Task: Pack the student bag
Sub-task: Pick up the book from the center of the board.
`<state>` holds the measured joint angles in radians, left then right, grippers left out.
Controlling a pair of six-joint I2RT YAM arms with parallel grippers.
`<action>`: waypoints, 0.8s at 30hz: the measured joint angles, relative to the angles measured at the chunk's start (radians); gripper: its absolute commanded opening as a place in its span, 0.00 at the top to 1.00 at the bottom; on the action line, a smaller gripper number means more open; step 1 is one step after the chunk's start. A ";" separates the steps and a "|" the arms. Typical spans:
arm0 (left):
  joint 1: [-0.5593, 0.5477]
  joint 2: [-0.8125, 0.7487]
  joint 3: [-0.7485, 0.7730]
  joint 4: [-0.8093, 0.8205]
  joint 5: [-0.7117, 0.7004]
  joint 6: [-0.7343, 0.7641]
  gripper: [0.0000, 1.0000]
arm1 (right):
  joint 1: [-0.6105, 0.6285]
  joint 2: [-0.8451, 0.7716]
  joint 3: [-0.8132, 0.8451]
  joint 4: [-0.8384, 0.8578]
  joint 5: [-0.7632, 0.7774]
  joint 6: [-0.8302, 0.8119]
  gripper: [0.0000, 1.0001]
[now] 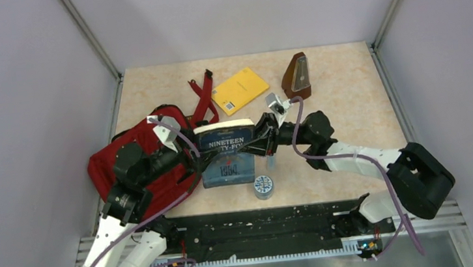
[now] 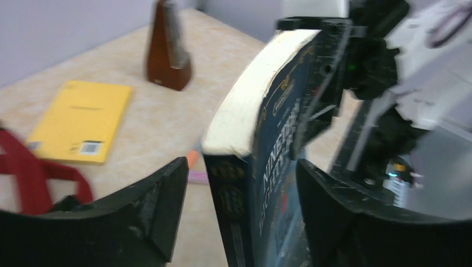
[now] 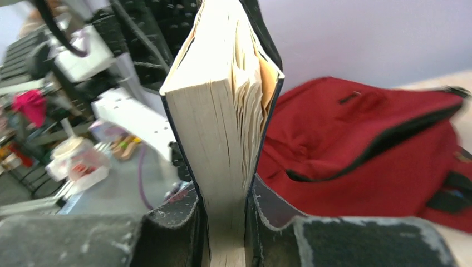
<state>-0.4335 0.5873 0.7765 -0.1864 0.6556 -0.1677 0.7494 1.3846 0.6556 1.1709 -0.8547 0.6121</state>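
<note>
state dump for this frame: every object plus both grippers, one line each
book: closed, lifted, clamped by one gripper
right gripper: shut on the book's page edge
left gripper: open, fingers either side of the book
student bag: lying on the table, zip state unclear
yellow notebook: closed, flat on the table
metronome: standing upright
round tin: flat on the table, near the book

**Red backpack (image 1: pixel 105 169) slumping at the counter's left side**

The soft backpack is lying slack and crumpled on the left part of the counter (image 1: pixel 348 96), near its front. A black zipper line is running across its upper face. Its red padded straps (image 1: pixel 202 101) are trailing out flat toward the counter's far middle.
</note>
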 measured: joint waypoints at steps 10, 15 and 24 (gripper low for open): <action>0.007 0.201 0.097 -0.109 -0.651 0.028 0.04 | -0.053 -0.245 -0.003 -0.581 0.500 -0.226 1.00; 0.008 0.393 0.181 -0.192 -0.900 0.002 0.02 | -0.054 -0.294 -0.012 -0.734 0.665 -0.281 1.00; 0.029 0.660 0.290 -0.286 -1.077 -0.009 0.02 | -0.054 -0.328 -0.029 -0.862 0.768 -0.333 1.00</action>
<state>-0.4042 1.2476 1.0664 -0.4725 -0.4210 -0.1768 0.6952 1.0561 0.6262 0.3092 -0.0872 0.2790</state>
